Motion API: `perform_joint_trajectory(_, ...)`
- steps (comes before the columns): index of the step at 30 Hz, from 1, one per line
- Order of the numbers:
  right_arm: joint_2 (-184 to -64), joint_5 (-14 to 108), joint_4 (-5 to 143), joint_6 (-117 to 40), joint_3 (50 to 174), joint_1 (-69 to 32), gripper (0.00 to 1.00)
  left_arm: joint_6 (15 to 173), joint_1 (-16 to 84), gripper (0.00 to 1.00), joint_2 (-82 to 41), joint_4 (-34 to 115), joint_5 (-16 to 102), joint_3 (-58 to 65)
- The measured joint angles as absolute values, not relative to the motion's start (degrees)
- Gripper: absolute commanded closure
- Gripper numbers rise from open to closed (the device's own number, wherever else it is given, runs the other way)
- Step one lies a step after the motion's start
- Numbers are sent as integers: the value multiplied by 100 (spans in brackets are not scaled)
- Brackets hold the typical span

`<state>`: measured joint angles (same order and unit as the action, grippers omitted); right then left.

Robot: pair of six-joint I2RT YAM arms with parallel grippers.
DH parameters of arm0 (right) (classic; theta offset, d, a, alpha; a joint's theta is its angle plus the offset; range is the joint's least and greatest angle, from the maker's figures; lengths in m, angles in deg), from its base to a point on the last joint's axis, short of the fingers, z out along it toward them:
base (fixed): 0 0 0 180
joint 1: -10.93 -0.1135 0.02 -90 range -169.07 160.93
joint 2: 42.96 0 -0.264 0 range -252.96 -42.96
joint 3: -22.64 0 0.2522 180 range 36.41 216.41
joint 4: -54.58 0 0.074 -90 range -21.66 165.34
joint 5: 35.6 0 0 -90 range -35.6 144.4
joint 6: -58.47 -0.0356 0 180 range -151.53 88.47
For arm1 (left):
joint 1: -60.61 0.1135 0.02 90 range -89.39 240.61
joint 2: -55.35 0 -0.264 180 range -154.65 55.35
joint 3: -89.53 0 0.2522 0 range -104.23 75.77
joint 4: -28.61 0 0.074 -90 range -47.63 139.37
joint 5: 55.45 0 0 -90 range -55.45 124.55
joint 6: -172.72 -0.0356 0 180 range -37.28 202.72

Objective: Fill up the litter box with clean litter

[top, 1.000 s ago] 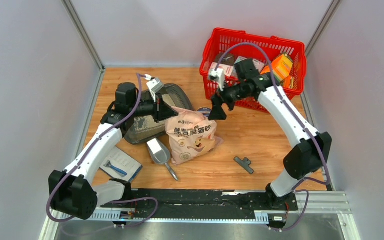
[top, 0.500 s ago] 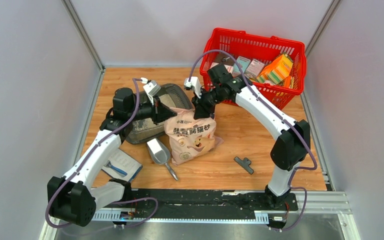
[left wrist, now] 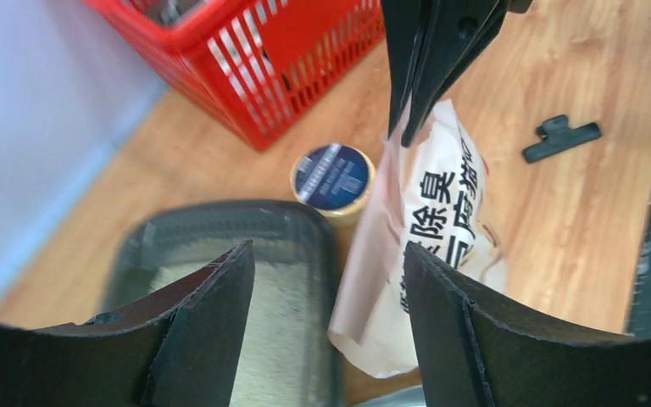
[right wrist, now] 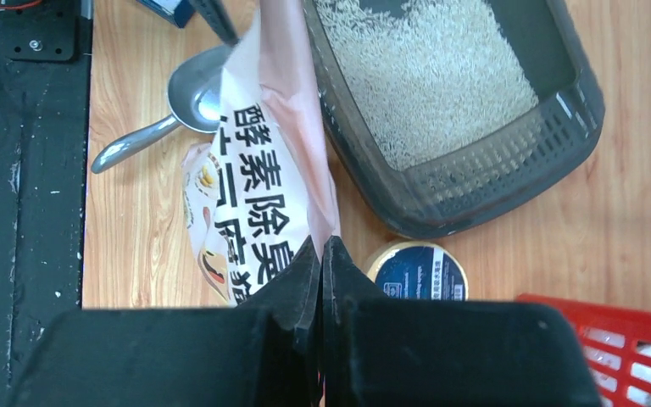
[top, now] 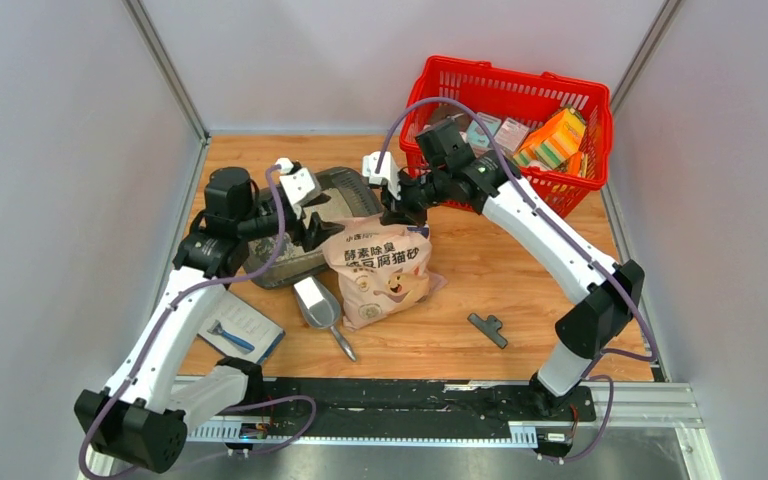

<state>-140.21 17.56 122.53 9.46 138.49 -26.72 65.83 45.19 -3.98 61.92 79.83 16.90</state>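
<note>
Litter box (right wrist: 509, 170) part-filled with litter (right wrist: 424, 76), just beyond right gripper (right wrist: 322, 246), clamped on bag (right wrist: 263, 195) top edge to hold it upright; left gripper (left wrist: 326, 254) wide, empty, bag just ahead.

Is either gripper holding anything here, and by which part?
The right gripper pinches the litter bag by its top edge; the left gripper is open, holding nothing.

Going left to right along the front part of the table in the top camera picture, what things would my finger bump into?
white packet with a blue tool → silver scoop → litter bag → black clip
</note>
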Motion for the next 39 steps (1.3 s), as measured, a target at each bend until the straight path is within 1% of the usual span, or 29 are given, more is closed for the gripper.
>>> perform_joint_trajectory(4, -13860, 1793, 12260, 1042, 13893, -2798, 100, 5561, 4305, 27, -219, 6380, 7832, 1329)
perform_joint_trajectory(9, -13838, 1843, 12268, 1023, 13954, -2803, 100, 4511, 3813, 27, -479, 6852, 7751, 859)
perform_joint_trajectory(13, -13838, 1900, 12251, 889, 13989, -2801, 100, 4210, 3518, 27, -781, 7186, 7745, 798)
perform_joint_trajectory(17, -13836, 1918, 12214, 688, 14008, -2801, 100, 4184, 3317, 32, -947, 7346, 7616, 800)
perform_joint_trajectory(20, -13836, 1894, 12201, 572, 14041, -2801, 100, 4223, 3266, 41, -971, 7280, 7434, 833)
perform_joint_trajectory(22, -13831, 1852, 12198, 518, 14063, -2801, 100, 4275, 3255, 46, -988, 7189, 7277, 875)
perform_joint_trajectory(23, -13823, 1832, 12203, 502, 14065, -2801, 100, 4284, 3255, 54, -1008, 7154, 7216, 886)
perform_joint_trajectory(25, -13801, 1830, 12207, 476, 14065, -2801, 100, 4302, 3255, 61, -1058, 7125, 7146, 899)
perform_joint_trajectory(26, -13790, 1830, 12209, 470, 14065, -2801, 100, 4328, 3255, 70, -1095, 7130, 7137, 899)
perform_joint_trajectory(28, -13755, 1835, 12218, 465, 14050, -2801, 98, 4391, 3251, 84, -1183, 7134, 7155, 901)
perform_joint_trajectory(29, -13726, 1850, 12222, 465, 14026, -2798, 94, 4420, 3251, 98, -1213, 7130, 7172, 899)
perform_joint_trajectory(30, -13702, 1859, 12229, 448, 14002, -2792, 87, 4452, 3251, 100, -1235, 7116, 7218, 899)
perform_joint_trajectory(31, -13667, 1865, 12218, 415, 13971, -2785, 72, 4503, 3251, 100, -1246, 7127, 7262, 899)
perform_joint_trajectory(32, -13621, 1891, 12181, 336, 13949, -2768, 62, 4527, 3251, 100, -1259, 7140, 7297, 899)
perform_joint_trajectory(33, -13558, 1913, 12111, 185, 13941, -2715, 41, 4551, 3251, 100, -1262, 7143, 7308, 899)
perform_joint_trajectory(34, -13501, 1937, 12059, 0, 13941, -2687, 32, 4584, 3251, 100, -1264, 7145, 7310, 901)
perform_joint_trajectory(36, -13344, 1942, 11906, -413, 13906, -2499, 20, 4684, 3251, 100, -1244, 7097, 7308, 938)
perform_joint_trajectory(39, -12959, 2003, 11602, -1200, 13687, -1859, 14, 4894, 3253, 100, -1023, 6784, 7292, 1242)
